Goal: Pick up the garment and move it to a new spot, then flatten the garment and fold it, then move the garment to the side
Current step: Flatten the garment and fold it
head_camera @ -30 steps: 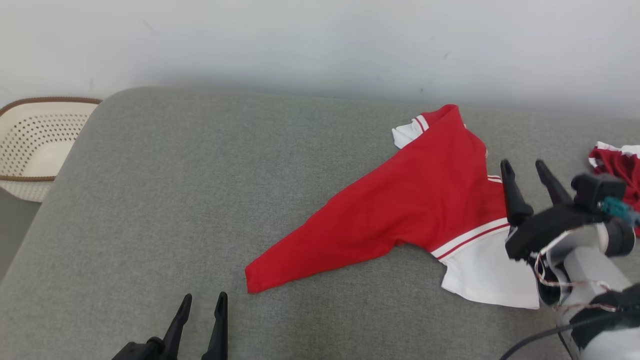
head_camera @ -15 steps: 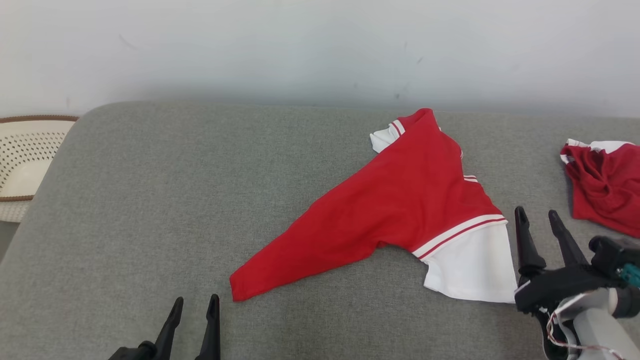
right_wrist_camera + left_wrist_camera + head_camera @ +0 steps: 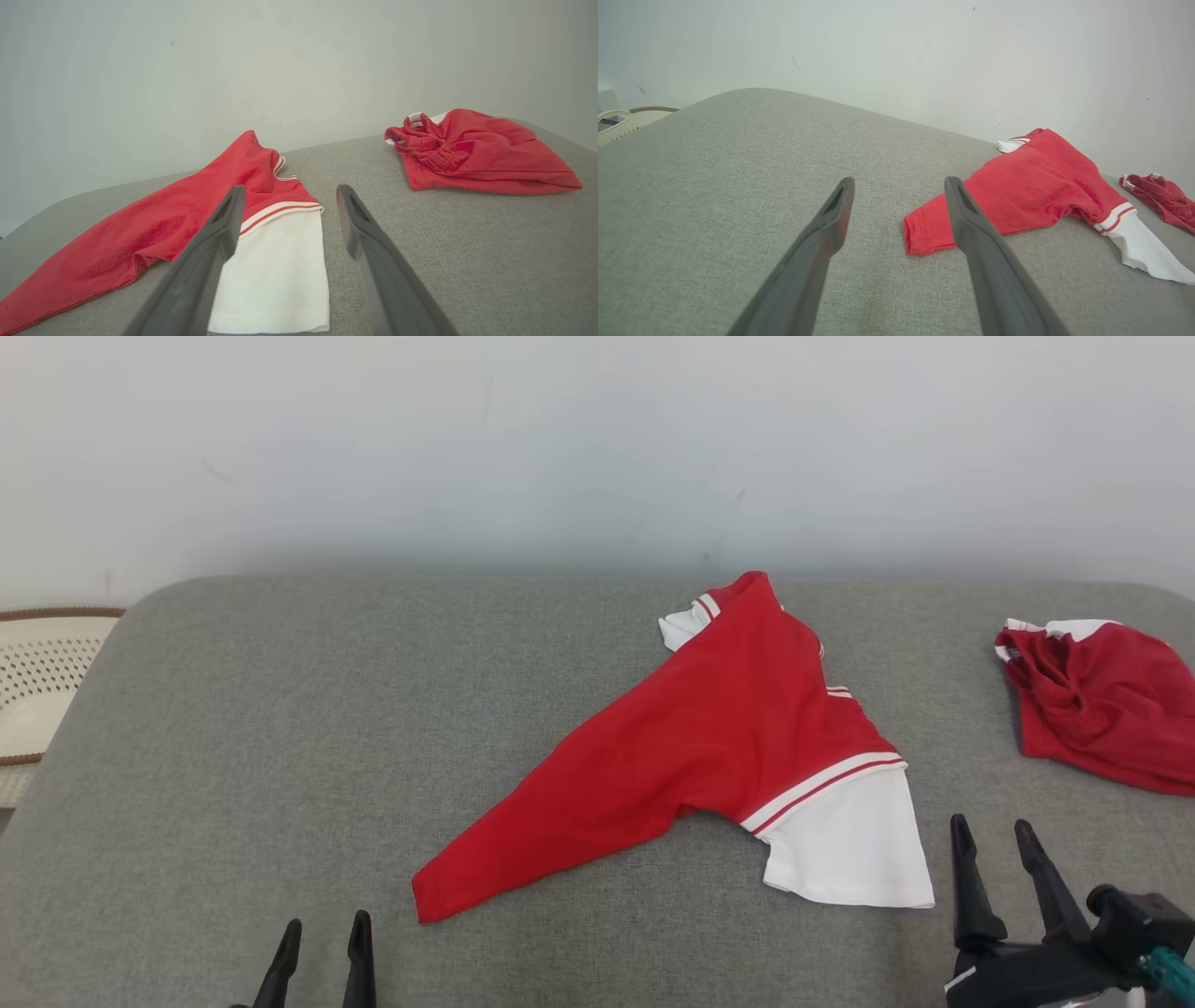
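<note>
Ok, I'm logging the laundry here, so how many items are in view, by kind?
Garments: 2, the spread red-and-white garment and the bunched red garment
Baskets: 1, the perforated basket
Total: 3

The right gripper [image 3: 990,824] draws back off the garment [image 3: 728,737], now beside its white end. The head camera turns right.

The garment [image 3: 728,747] is soft, matt red cloth with a smooth white cloth panel. The cushion [image 3: 280,756] under it is coarse grey woven fabric. The basket [image 3: 47,658] looks like perforated plastic.
</note>
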`<state>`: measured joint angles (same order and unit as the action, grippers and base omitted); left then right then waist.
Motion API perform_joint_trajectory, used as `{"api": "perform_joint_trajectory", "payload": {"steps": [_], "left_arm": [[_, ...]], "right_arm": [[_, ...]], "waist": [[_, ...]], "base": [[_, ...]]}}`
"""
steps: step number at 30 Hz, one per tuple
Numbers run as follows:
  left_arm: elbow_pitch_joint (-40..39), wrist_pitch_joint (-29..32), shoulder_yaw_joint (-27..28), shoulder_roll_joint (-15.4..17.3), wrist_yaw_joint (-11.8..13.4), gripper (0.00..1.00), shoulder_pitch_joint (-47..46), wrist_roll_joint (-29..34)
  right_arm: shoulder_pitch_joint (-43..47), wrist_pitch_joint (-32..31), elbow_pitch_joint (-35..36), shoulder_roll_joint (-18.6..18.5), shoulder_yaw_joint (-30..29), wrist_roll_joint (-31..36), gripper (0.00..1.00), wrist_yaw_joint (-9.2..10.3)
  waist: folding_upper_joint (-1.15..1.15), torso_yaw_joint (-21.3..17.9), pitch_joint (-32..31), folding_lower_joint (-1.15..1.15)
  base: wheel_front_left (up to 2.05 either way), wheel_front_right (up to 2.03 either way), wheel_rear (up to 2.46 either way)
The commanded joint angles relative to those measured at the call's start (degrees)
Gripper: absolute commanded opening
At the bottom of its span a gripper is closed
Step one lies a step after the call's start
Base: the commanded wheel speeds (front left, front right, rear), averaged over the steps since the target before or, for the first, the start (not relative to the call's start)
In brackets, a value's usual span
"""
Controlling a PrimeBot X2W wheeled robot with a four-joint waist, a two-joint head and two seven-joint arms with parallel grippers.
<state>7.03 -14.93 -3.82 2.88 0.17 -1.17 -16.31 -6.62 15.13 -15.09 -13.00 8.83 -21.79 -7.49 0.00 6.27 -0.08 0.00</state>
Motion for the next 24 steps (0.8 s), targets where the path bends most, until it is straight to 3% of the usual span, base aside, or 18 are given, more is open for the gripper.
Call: {"api": "perform_joint_trajectory", "payload": {"steps": [1,12,24], "left_arm": [[-0.46,-0.18,0.53,0.06,0.36,1.00,1.11,0.59],[-1.74,-0.18,3.08,0.08,0.52,1.00,2.71,4.14],[-1.51,-0.18,3.73,0.05,0.49,1.00,2.92,6.91]], "right_arm": [[1.37,0.11,0.93,0.67,-0.29,0.71,1.00,0.00],[6.32,-2.06,7.87,5.19,-1.55,5.38,1.00,0.00],[9.01,-3.90,9.68,6.52,-2.06,6.22,1.00,0.00]], "waist": [[0.00,-0.48,-0.66,0.00],[0.00,-2.03,-1.72,0.00],[0.00,-2.54,-2.33,0.00]], "base": [[0.00,0.00,0.00],[0.00,0.00,0.00],[0.00,0.00,0.00]]}}
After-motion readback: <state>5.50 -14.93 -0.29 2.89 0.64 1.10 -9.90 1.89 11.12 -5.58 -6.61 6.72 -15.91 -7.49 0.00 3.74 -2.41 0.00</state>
